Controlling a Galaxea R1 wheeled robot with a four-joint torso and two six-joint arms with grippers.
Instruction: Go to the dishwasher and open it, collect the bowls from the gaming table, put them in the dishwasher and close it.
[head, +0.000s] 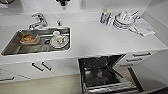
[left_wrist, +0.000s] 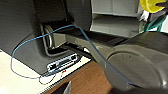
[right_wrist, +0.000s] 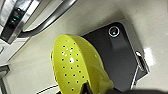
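The dishwasher (head: 100, 72) stands open under the white counter, its dark inside and wire rack showing and its door (head: 110, 88) let down toward me. In the right wrist view a yellow-green bowl (right_wrist: 75, 67) with small holes hangs over the pale floor, with my right gripper (right_wrist: 86, 89) shut on its rim. A steel-grey panel with green lights (right_wrist: 15, 17) lies close beside it. Another yellow thing (left_wrist: 150, 5) shows at a corner of the left wrist view, beyond my own dark body and a blue cable (left_wrist: 37, 38).
A steel sink (head: 15, 47) holds a cup, plates and a bowl of food, with a tap (head: 37, 21) behind it. Stacked plates (head: 122, 21), a bottle (head: 103, 16) and a cloth (head: 143, 27) sit on the counter. White handled cabinet doors (head: 37, 67) flank the dishwasher.
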